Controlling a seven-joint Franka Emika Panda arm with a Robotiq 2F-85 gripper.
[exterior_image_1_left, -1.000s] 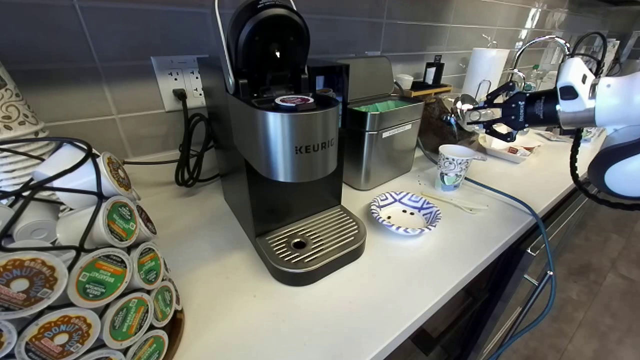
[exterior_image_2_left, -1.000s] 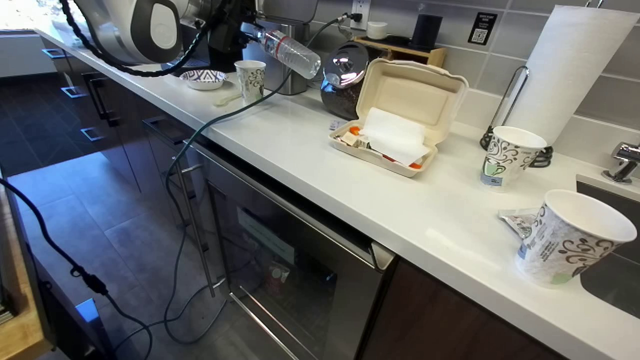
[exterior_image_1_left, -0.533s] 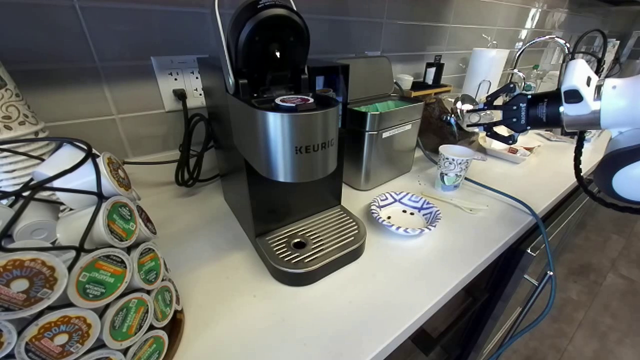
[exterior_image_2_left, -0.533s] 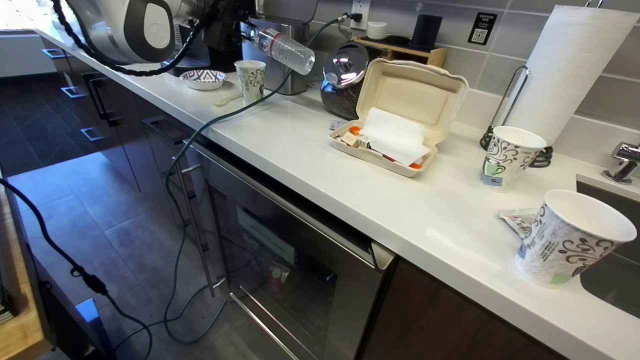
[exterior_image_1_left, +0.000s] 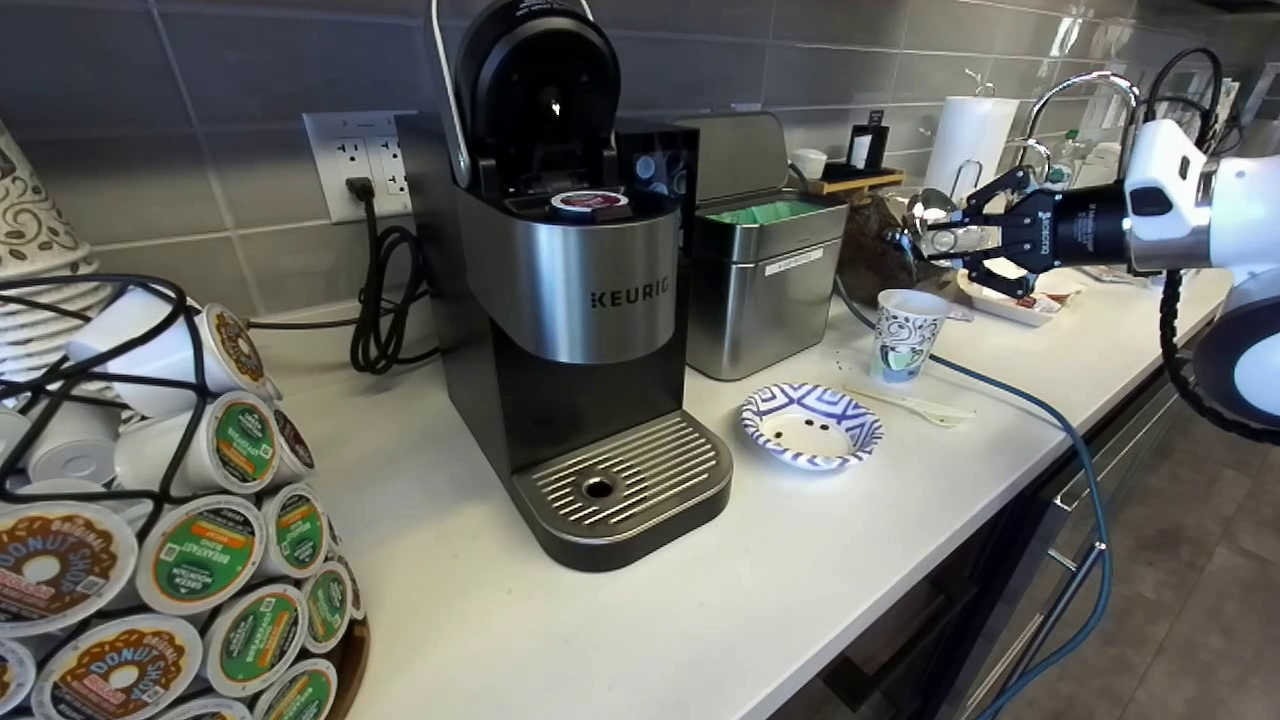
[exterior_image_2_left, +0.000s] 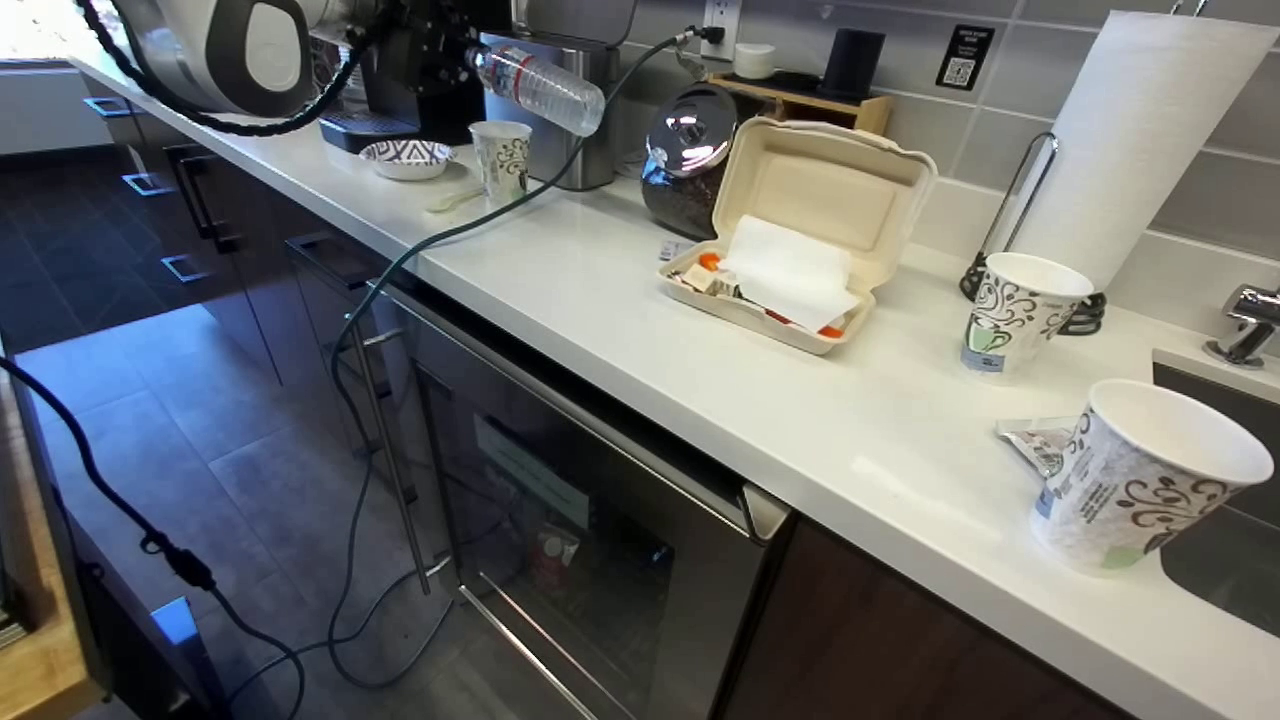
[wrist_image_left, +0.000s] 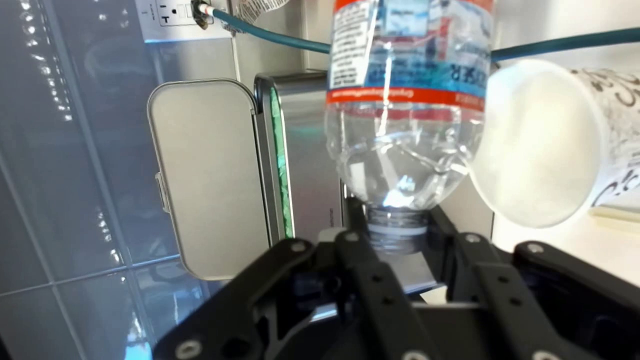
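Note:
My gripper (wrist_image_left: 397, 222) is shut on the neck of a clear plastic bottle (wrist_image_left: 407, 75) with a blue and red label. The gripper also shows in both exterior views (exterior_image_1_left: 960, 240) (exterior_image_2_left: 465, 58). The bottle is in the air, tilted, its base lower than its neck in an exterior view (exterior_image_2_left: 540, 88). A patterned paper cup (exterior_image_1_left: 905, 335) stands upright on the counter below the gripper. In the wrist view the cup (wrist_image_left: 535, 145) appears just right of the bottle. A steel bin (exterior_image_1_left: 770, 300) with its lid up stands behind, by the wall.
A blue-patterned bowl (exterior_image_1_left: 855, 430) and a coffee machine (exterior_image_1_left: 580, 285) stand near the cup. A blue cable (exterior_image_1_left: 1090, 470) crosses the counter. A glass jar (exterior_image_2_left: 690, 150), an open takeout box (exterior_image_2_left: 830, 190) and two more cups (exterior_image_2_left: 1020, 310) (exterior_image_2_left: 1150, 475) stand further along, before the sink.
My gripper and the bottle in it have moved a short way from the wall toward the counter's front edge. The grip on the bottle has not changed. Nothing else has visibly moved.

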